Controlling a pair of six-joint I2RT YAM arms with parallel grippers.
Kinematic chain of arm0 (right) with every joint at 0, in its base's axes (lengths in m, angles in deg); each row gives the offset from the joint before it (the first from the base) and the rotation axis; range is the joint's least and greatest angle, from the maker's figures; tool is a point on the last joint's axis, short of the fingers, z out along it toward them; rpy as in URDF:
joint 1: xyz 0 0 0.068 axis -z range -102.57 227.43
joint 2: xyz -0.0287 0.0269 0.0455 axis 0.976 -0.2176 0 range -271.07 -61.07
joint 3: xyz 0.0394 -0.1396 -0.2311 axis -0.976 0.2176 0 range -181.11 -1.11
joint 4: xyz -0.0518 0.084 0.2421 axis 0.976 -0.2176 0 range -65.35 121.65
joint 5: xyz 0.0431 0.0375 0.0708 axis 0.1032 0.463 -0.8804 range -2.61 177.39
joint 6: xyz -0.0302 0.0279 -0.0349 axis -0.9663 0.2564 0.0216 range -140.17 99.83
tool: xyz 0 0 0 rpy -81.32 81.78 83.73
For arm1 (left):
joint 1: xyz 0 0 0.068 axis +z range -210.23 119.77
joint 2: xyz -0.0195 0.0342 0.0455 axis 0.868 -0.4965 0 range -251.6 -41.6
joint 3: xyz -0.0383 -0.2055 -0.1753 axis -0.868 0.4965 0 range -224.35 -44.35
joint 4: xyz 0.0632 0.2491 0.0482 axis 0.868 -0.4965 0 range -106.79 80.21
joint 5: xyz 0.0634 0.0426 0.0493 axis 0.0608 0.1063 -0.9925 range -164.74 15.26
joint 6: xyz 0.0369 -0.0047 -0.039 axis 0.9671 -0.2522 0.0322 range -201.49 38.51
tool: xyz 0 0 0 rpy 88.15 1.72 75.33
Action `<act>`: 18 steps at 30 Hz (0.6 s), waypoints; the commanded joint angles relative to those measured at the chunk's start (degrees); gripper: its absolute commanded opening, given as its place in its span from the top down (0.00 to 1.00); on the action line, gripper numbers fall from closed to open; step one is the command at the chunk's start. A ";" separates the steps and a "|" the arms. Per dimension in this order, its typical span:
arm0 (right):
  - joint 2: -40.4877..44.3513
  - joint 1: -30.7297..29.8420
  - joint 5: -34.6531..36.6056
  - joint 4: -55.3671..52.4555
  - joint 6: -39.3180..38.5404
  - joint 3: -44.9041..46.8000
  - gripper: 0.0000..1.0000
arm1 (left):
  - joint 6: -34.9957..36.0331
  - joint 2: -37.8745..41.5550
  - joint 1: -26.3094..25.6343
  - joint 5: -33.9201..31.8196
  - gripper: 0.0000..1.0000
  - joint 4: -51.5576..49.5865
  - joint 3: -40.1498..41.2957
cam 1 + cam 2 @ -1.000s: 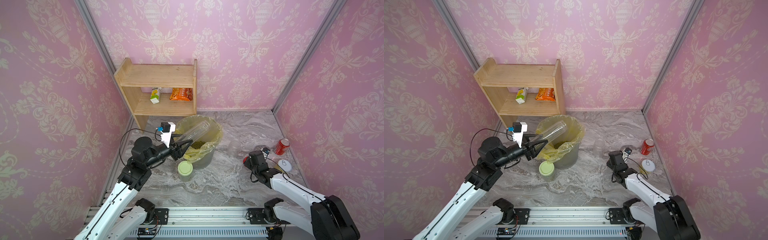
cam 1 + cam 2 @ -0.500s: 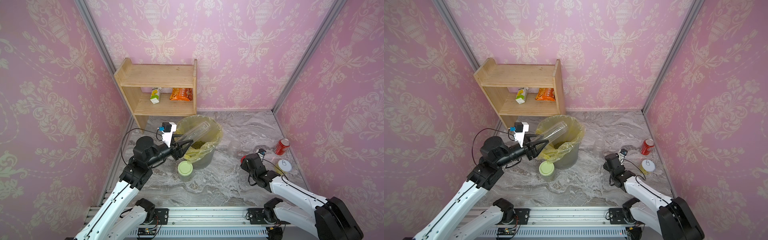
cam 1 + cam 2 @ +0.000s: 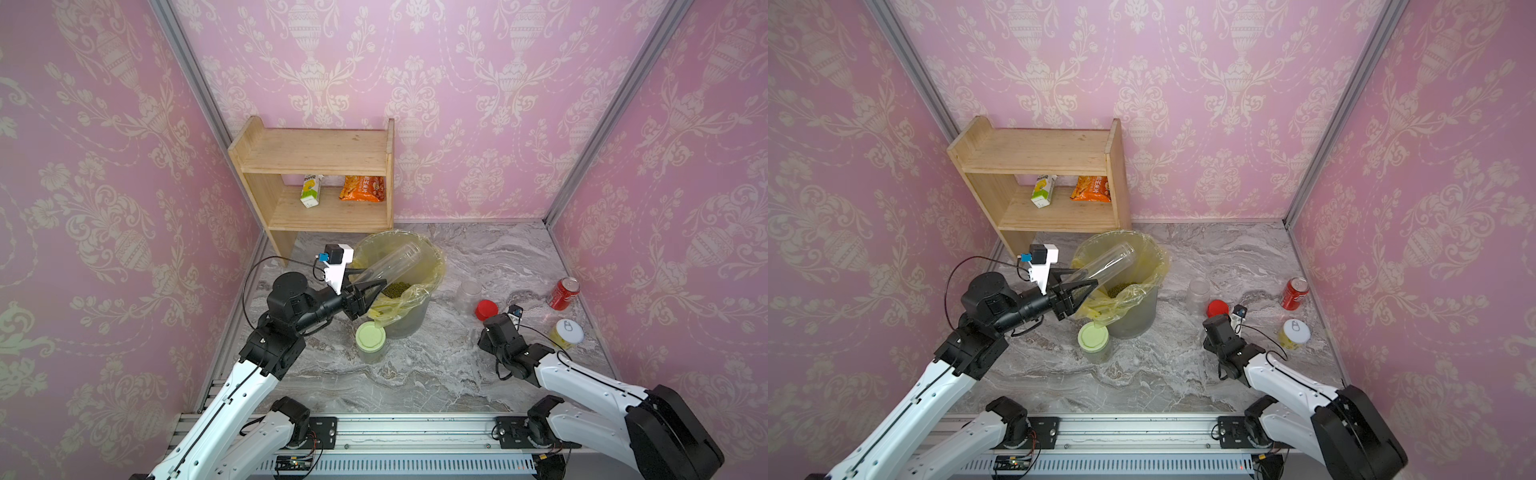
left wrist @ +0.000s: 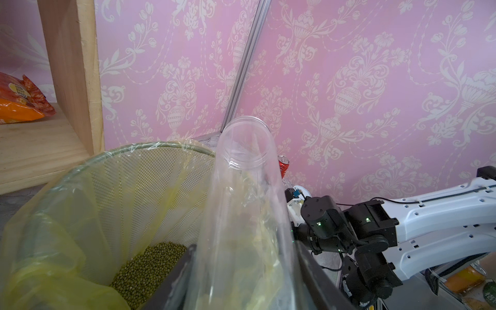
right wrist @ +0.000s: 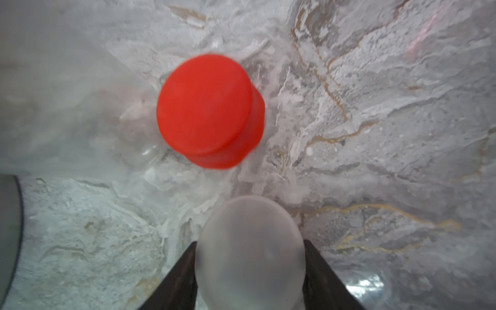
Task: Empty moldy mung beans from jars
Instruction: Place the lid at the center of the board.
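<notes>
Right wrist view — right hand (image 5: 250,243) tight on blurred, cropped whitish lid (image 5: 249,228); left hand (image 3: 368,289) tight around tall jar (image 3: 390,264).

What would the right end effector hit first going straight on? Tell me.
Probably the marble table, just short of the red lid; the right end effector, shut on a whitish lid, points down. Depth is unclear: possibly the red lid.

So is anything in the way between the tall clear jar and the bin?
Nothing visible. The tall clear jar tilts above the open top of the bin; mung beans lie inside its yellow bag.
</notes>
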 commanded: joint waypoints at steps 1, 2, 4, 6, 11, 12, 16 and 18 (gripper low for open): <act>-3.47 -0.55 -0.90 -1.52 -1.46 -3.28 0.59 | 0.40 0.89 0.43 -0.90 0.65 1.05 -0.02; -4.69 -0.54 -0.78 -2.04 -1.44 -4.32 0.59 | 0.49 0.93 0.43 -0.94 0.65 0.92 -0.11; -6.88 -0.54 -0.28 -3.05 -1.10 -6.06 0.59 | 0.59 1.09 0.43 -1.13 0.65 0.75 -0.09; -8.71 -0.54 -0.13 -2.84 -0.71 -7.33 0.58 | 0.84 1.02 0.43 -1.24 0.65 0.38 -0.12; -11.55 -0.47 1.22 -2.03 1.35 -8.85 0.34 | 1.29 1.16 0.43 -1.42 0.65 -0.91 -0.67; -11.42 -0.46 1.63 -2.07 1.66 -8.98 0.24 | 1.66 1.15 0.43 -1.55 0.65 -1.61 -1.03; -8.15 -0.54 3.16 -2.71 1.68 -8.69 0.00 | 3.00 1.30 0.43 -2.09 0.65 -5.65 -2.63; -6.12 -0.74 4.64 -4.56 1.69 -8.47 0.00 | 3.48 1.37 0.43 -2.81 0.65 -8.17 -3.63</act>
